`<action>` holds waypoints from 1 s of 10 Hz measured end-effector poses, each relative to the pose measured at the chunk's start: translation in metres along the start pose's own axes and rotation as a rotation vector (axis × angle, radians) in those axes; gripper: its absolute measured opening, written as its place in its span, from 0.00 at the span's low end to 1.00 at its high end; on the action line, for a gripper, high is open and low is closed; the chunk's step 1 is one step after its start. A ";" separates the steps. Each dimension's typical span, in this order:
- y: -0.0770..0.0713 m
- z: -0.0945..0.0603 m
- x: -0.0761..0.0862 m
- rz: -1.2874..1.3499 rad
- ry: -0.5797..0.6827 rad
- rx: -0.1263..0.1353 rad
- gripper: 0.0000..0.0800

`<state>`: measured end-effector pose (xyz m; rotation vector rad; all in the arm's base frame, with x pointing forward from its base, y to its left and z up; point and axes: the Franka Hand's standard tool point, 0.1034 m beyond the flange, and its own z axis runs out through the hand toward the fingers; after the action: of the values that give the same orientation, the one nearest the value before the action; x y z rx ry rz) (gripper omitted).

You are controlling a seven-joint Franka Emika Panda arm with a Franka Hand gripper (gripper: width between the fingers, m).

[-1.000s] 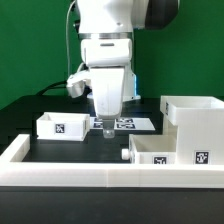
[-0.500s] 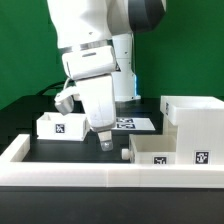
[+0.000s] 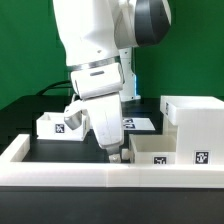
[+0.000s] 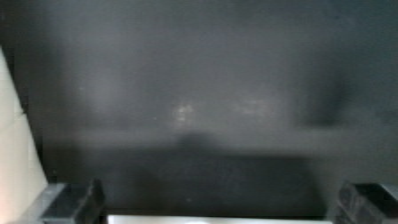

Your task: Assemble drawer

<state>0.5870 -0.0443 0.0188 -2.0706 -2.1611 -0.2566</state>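
Note:
The large white cube-shaped housing (image 3: 196,112) stands at the exterior view's right. One small open-top box (image 3: 165,150) with a tag sits at its left side. The other small box (image 3: 58,126) sits at the left. My gripper (image 3: 115,153) hangs tilted and low over the black table, just left of the front small box. In the wrist view my gripper (image 4: 217,206) is open and empty, with its fingers (image 4: 71,204) far apart. A blurred white edge (image 4: 214,219) lies between them; I cannot tell what it is.
The marker board (image 3: 138,123) lies flat behind my gripper. A low white border wall (image 3: 90,180) runs along the front and the left side. A white surface (image 4: 13,130) shows at the wrist view's edge.
The arm has swung toward the exterior view's right and toward the front, tilting and dropping the gripper closer to the front small box. The parts have not moved.

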 end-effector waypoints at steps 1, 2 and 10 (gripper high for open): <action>-0.001 0.001 0.000 0.000 0.000 0.001 0.81; -0.001 0.004 0.005 -0.002 0.005 0.011 0.81; 0.012 0.016 0.035 -0.030 -0.010 0.026 0.81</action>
<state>0.5976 -0.0065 0.0108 -2.0309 -2.1912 -0.2217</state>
